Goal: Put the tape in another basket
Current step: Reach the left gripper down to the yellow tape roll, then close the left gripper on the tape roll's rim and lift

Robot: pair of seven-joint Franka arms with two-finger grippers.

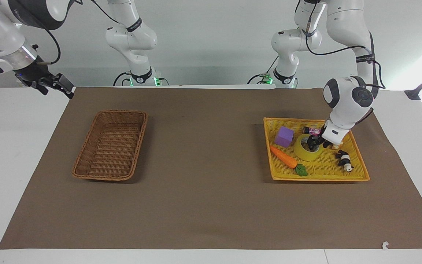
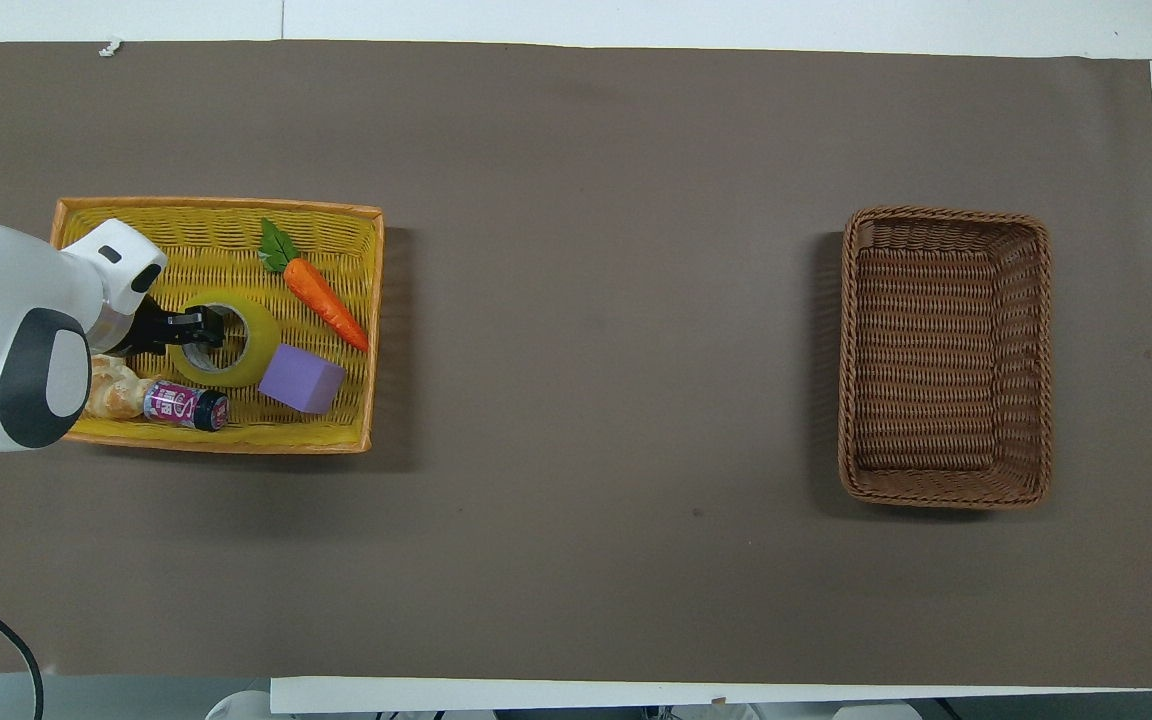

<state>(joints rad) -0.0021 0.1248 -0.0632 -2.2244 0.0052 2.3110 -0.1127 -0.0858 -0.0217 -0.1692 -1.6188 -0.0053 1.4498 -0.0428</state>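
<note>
The tape (image 1: 307, 153), a yellow roll with a pale core, lies flat in the yellow woven tray (image 1: 321, 176) toward the left arm's end of the table. It also shows in the overhead view (image 2: 248, 348). My left gripper (image 1: 315, 143) is open and low over the tape's rim and core, on the side toward the left arm's end; in the overhead view (image 2: 202, 328) it covers that rim. The brown wicker basket (image 1: 142, 134) stands toward the right arm's end, with nothing in it (image 2: 946, 214). My right gripper (image 1: 58, 85) waits off the mat's corner.
In the yellow tray (image 2: 216, 212) lie a purple cube (image 2: 302, 378), a toy carrot (image 2: 326, 300), a small pink-labelled bottle (image 2: 184, 405), a bread-like toy (image 2: 114, 392) and a black-and-white animal figure (image 1: 344, 160). Brown mat lies between tray and basket.
</note>
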